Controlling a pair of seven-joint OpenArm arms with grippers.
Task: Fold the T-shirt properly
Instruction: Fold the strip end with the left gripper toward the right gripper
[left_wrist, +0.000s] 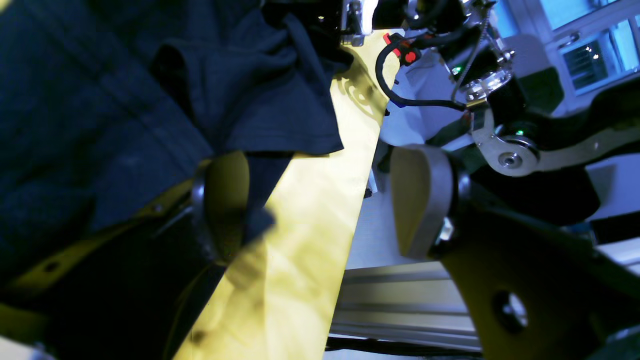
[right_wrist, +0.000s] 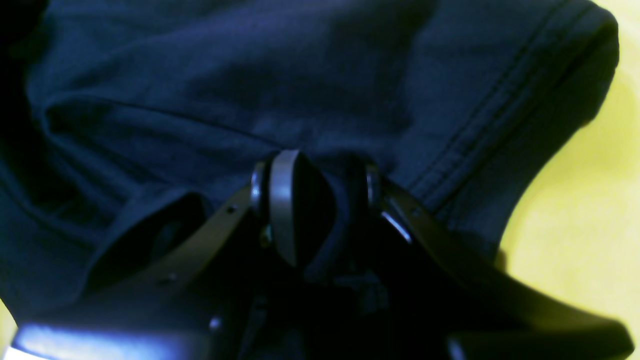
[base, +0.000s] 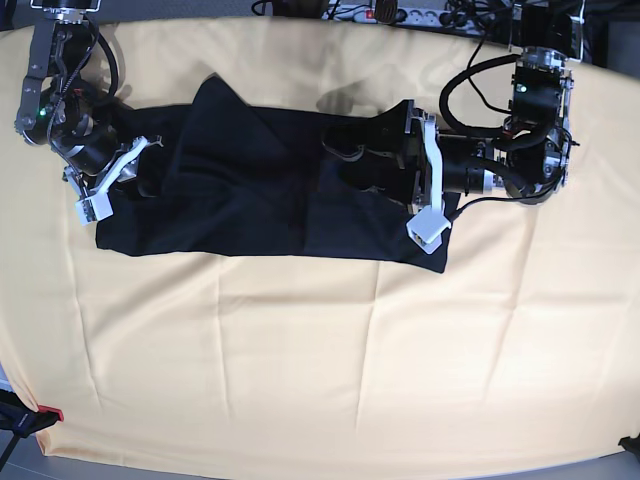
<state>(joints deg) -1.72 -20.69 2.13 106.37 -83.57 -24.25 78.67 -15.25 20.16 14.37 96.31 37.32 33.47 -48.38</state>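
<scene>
The black T-shirt (base: 250, 190) lies as a long band across the far half of the pale yellow cloth (base: 320, 350). My right gripper (base: 145, 172) is at the shirt's left end. In the right wrist view it (right_wrist: 325, 205) is part open over a fold of the shirt (right_wrist: 250, 75), near a stitched hem. My left gripper (base: 350, 165) is over the shirt's right part. In the left wrist view it (left_wrist: 322, 200) is open wide. One finger (left_wrist: 225, 200) hovers over bunched black fabric (left_wrist: 250, 95), the other finger (left_wrist: 420, 200) is off the shirt.
The yellow cloth covers the whole table (base: 560, 330). Cables and a power strip (base: 400, 15) lie along the far edge. A red clamp (base: 45, 413) sits at the front left corner. An aluminium rail (left_wrist: 400, 295) shows beyond the cloth's edge in the left wrist view.
</scene>
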